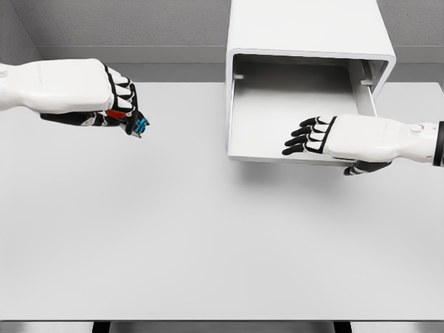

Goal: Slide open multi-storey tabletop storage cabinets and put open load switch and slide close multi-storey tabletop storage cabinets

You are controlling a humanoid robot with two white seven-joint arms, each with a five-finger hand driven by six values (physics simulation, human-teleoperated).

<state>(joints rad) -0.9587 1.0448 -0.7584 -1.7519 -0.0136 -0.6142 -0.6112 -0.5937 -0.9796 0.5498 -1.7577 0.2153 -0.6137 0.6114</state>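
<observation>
White tabletop (208, 243) noted, with storage cabinet (305, 83) at rear and its drawer (291, 114) pulled out.
Right hand (326, 137) is held unclenched over the drawer front; the load switch (135, 123) is gripped by left hand (114, 97), well apart from the cabinet.

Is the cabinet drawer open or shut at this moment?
Open: the drawer is slid out of the cabinet, its bare interior showing.

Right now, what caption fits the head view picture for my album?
Left hand holds the load switch above the table; right hand rests at the open drawer.
</observation>
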